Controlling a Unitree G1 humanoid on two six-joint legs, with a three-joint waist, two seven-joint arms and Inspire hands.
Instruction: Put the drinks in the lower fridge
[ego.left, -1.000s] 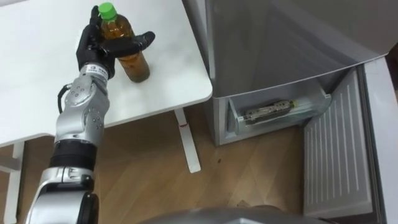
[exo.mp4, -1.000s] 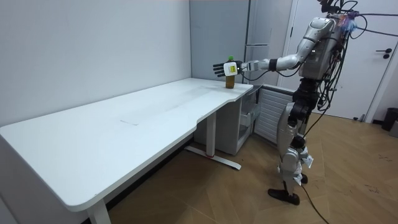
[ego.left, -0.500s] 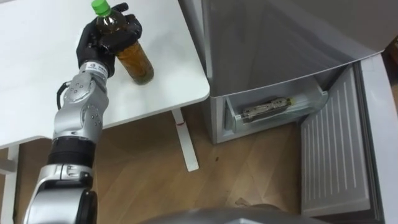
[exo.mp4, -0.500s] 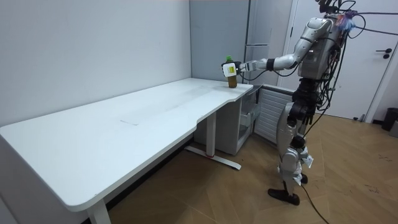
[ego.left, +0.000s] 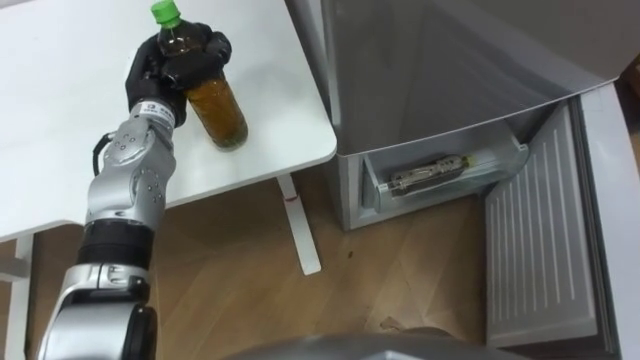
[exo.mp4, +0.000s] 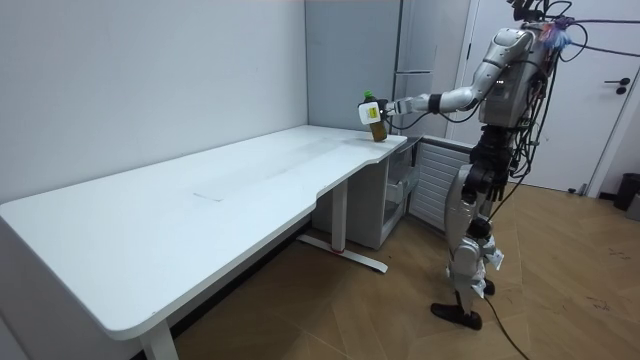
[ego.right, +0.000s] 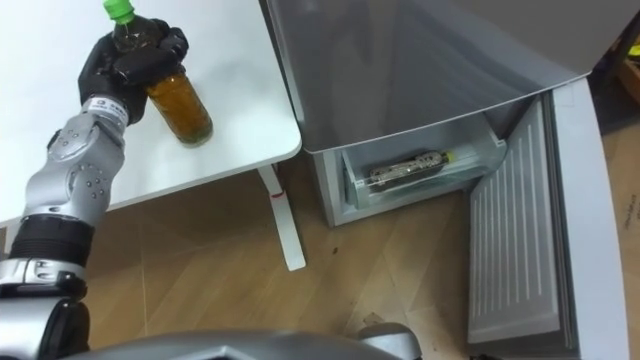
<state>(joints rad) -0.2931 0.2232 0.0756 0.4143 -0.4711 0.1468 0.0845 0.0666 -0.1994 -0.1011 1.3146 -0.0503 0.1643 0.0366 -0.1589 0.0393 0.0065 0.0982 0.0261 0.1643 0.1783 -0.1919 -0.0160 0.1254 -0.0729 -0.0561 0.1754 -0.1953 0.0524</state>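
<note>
A: How many drinks are there, farthest first?

B: Two. One lying bottle (ego.left: 430, 178) rests on its side in the lower compartment (ego.left: 375, 195) of the single fridge (ego.left: 450, 70). The compartment's door (ego.left: 540, 250) stands open.

A: And the second drink?

B: One green-capped bottle (ego.left: 215, 105) of brown liquid, nearer, over the corner of the one white worktop (ego.left: 60, 100). It is tilted. Whether its base touches the worktop cannot be told.

A: What is the state of the fingers?

B: The left hand (ego.left: 175, 70) has its fingers clamped around the upper part of the green-capped bottle.
</note>
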